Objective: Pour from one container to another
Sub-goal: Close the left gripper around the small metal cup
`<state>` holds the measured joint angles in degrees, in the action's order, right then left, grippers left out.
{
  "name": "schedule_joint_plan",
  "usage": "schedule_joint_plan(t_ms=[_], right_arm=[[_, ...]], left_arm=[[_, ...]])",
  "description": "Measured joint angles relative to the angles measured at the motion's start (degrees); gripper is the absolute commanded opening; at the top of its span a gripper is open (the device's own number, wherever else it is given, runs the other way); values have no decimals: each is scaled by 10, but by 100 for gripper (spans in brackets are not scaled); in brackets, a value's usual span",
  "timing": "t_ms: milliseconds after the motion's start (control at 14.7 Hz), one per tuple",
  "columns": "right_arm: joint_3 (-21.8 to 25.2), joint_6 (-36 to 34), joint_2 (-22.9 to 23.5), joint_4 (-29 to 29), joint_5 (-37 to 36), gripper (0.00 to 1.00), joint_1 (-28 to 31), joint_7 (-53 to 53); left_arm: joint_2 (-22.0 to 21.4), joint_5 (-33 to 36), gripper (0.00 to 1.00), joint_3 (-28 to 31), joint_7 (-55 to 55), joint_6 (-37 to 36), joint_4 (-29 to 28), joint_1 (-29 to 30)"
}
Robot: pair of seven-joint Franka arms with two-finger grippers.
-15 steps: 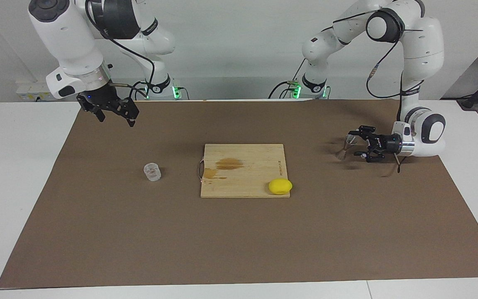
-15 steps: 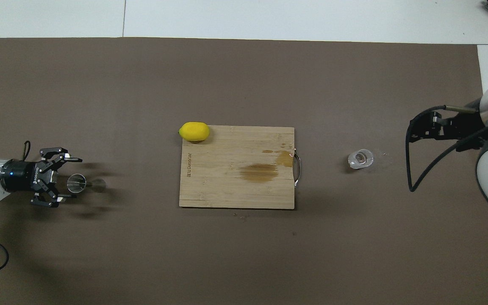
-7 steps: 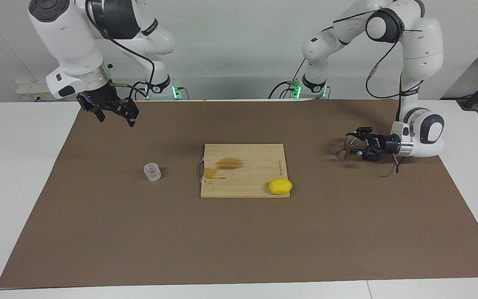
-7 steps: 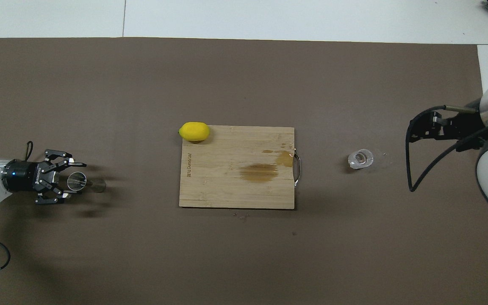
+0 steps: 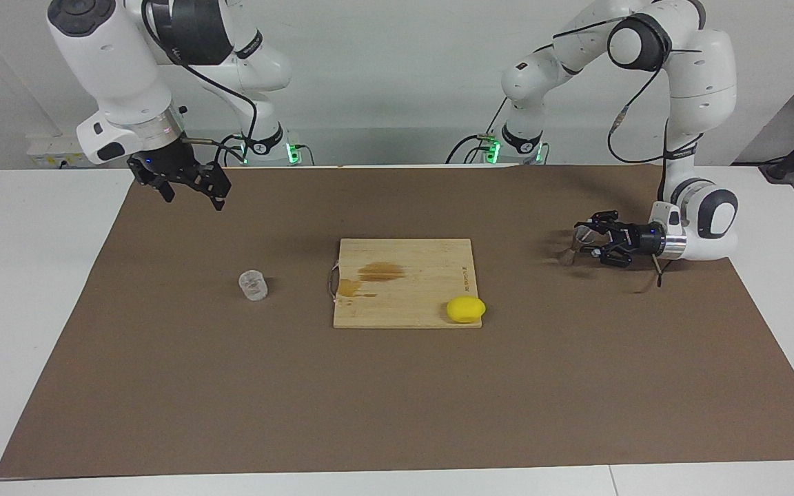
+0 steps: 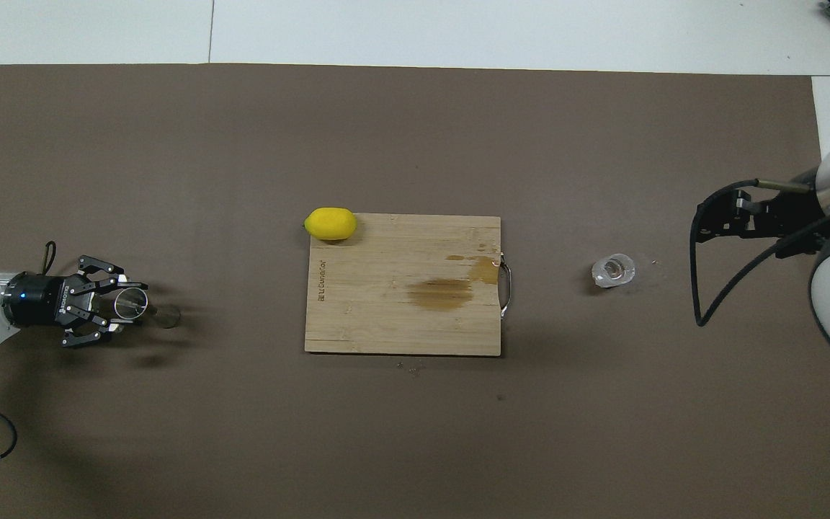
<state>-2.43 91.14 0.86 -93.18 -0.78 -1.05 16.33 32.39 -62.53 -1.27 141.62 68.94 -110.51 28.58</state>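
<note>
While my left arm lies low along the mat at the right edge of the facing view, my left gripper (image 5: 583,242) has its fingers drawn in on the metal jigger (image 5: 571,249), one to each side of its upper cone. From overhead this pair sits at the middle left of the frame, the jigger's open mouth (image 6: 130,303) ringed by my fingertips and its foot on the brown mat (image 6: 415,432).

My right gripper (image 5: 190,195) hangs in the air at the upper left of the facing view, over the mat's edge nearest my bases, fingers spread wide and holding nothing. That arm waits.

At centre left of the facing view, the clear cup (image 5: 253,284) stands upright on the mat and alone, well apart from both my grippers; overhead it shows at the middle right (image 6: 612,269).

Between cup and jigger, in the middle of both views, lies the wooden cutting board (image 5: 404,269), with a dark stain (image 6: 441,293) on it and a yellow lemon (image 5: 466,309) at one corner.
</note>
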Motion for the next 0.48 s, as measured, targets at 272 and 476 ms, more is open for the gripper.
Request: schedule_joint_plan(t_ms=[272, 476], right_arm=[[0, 0, 0, 0, 0, 99, 0, 0], [0, 0, 0, 0, 0, 99, 0, 0]], left_arm=[[0, 0, 43, 0, -4, 0, 0, 0], [0, 0, 34, 0, -11, 0, 1, 0]])
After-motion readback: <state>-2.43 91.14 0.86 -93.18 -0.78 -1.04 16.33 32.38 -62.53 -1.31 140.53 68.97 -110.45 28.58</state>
